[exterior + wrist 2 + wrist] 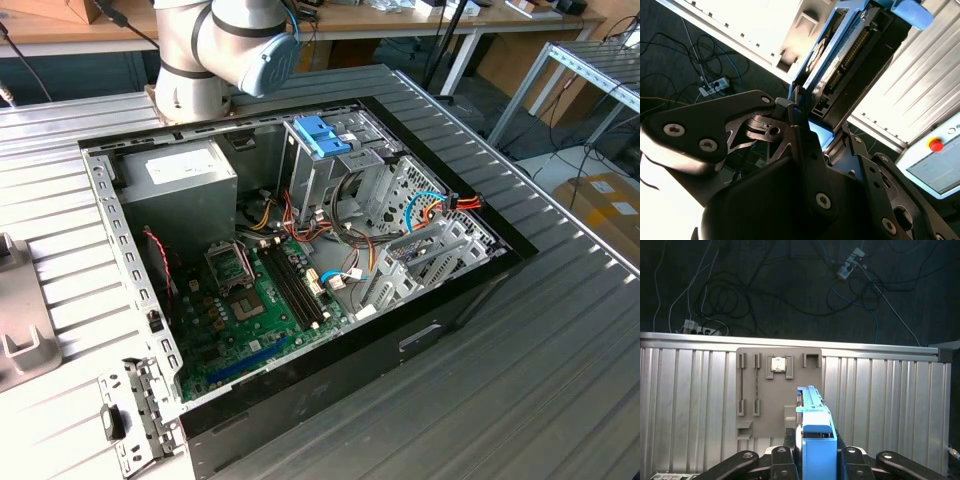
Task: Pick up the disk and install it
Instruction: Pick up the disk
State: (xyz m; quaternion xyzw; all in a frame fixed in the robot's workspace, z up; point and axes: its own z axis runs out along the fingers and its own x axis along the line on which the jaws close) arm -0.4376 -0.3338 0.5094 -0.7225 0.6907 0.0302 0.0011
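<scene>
Now — gripper [815,459] jaws tight on disk [813,412], blue rail edge-on — grey slotted plate [775,392] beyond.

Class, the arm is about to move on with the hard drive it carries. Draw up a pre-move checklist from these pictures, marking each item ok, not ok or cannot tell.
1. Dark hard drive with blue plastic side rails sits between the fingers of the gripper in both wrist views: ok.
2. Drive centred in the grip, first wrist view: ok.
3. Drive clear of the grey slotted holder plate: cannot tell.
4. Black computer case lies open, side panel off: ok.
5. Metal drive cage free of the orange cables: cannot tell.
</scene>
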